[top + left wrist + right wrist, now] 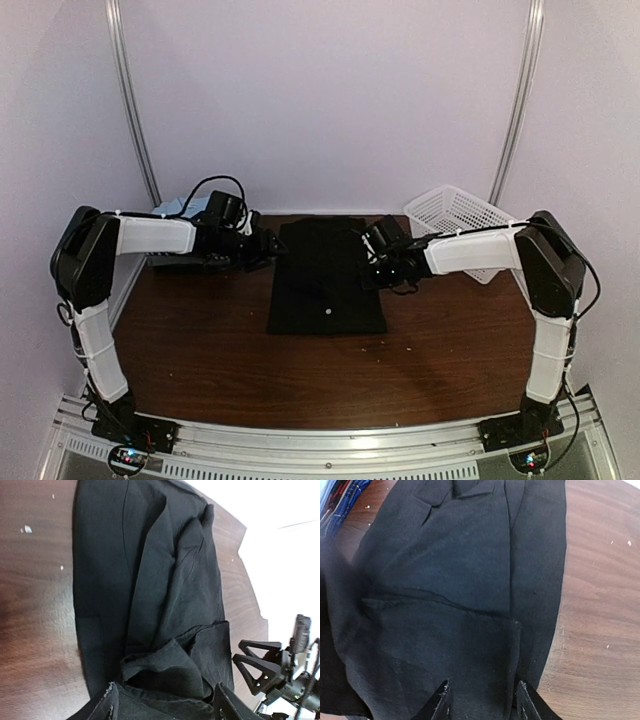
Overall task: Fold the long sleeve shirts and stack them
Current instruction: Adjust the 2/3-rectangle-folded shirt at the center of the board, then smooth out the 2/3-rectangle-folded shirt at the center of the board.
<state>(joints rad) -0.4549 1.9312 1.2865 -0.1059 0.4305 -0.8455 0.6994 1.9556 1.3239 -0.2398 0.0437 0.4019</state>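
Observation:
A plain black long sleeve shirt (325, 280) lies folded into a tall rectangle at the middle of the table. My left gripper (268, 246) is at the shirt's upper left edge. In the left wrist view it (167, 707) is open, its fingers wide apart over a rumpled fold of the black shirt (150, 580). My right gripper (368, 256) is at the upper right edge. In the right wrist view it (482, 705) is open, low over a flat folded flap of the shirt (450, 580), with nothing pinched.
A white mesh basket (462, 215) stands at the back right. Other folded shirts, dark and light blue (172, 210), lie at the back left behind the left arm; a blue patterned edge (340, 500) shows in the right wrist view. Bare wood table (200, 350) in front.

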